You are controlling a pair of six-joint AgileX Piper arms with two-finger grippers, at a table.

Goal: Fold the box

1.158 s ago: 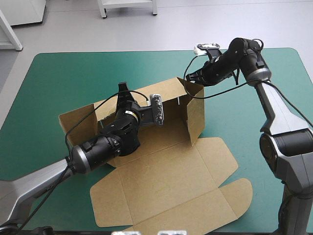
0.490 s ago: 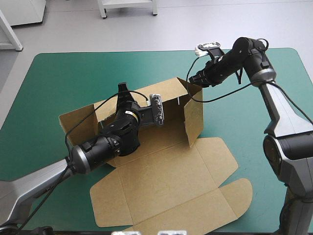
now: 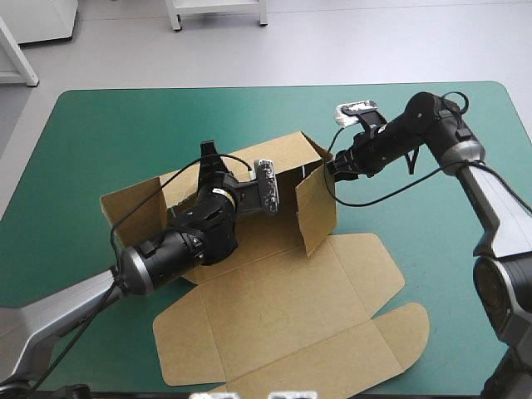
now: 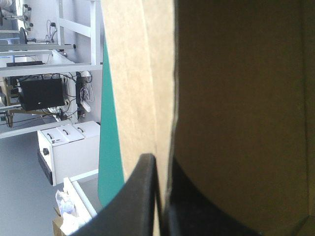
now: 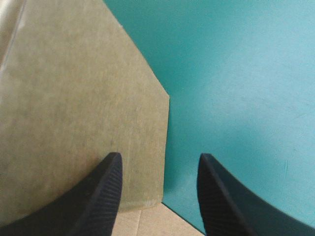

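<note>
Left hand (image 4: 158, 164) all but closed, pinching the box (image 3: 274, 299) rear wall. Right hand (image 5: 159, 157) about half open at the side flap (image 3: 317, 212); contact not determinable.

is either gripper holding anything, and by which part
The left gripper is shut on the box, at the top edge of its raised far wall. The right gripper holds nothing.

raised box (image 3: 316, 208) walls block centre; teal-green cover (image 3: 125, 133) bare along far edge
</note>
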